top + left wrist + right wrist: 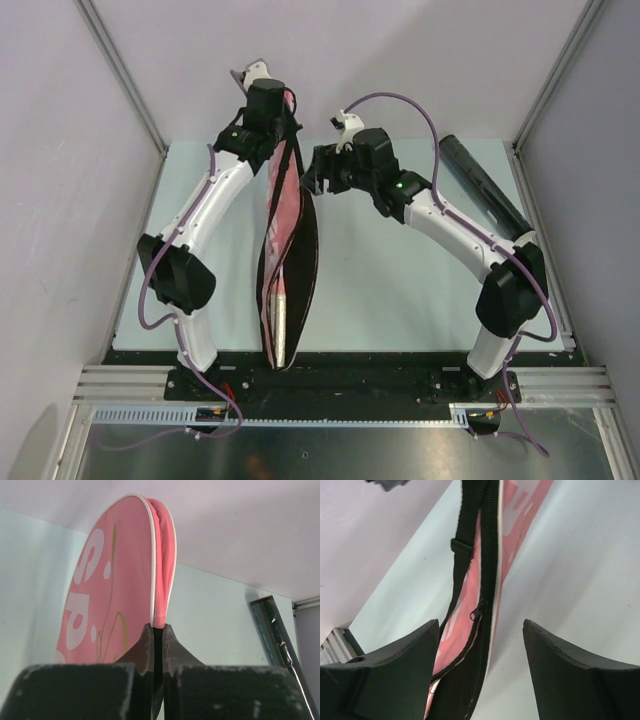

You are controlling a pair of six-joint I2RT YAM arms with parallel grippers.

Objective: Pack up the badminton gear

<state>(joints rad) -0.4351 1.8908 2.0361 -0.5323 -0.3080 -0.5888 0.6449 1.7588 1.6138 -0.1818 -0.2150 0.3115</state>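
Observation:
The long pink racket cover [288,225] hangs from my left gripper over the table, its black zipper side gaping. The racket's pale handle [280,318] shows inside the cover's near end. My left gripper [283,135] is at the far end of the cover. In the left wrist view that gripper [158,630] is shut on the black zip edge of the cover [115,580]. My right gripper [312,178] hangs open just right of the cover. In the right wrist view its jaws [481,625] stand wide around the zipper pull [476,612] without touching it.
A long black tube [485,185] lies at the back right of the pale green table [400,280], close to the right arm's elbow. The cover's black strap [467,525] runs along the zip edge. Metal frame rails border the table on both sides.

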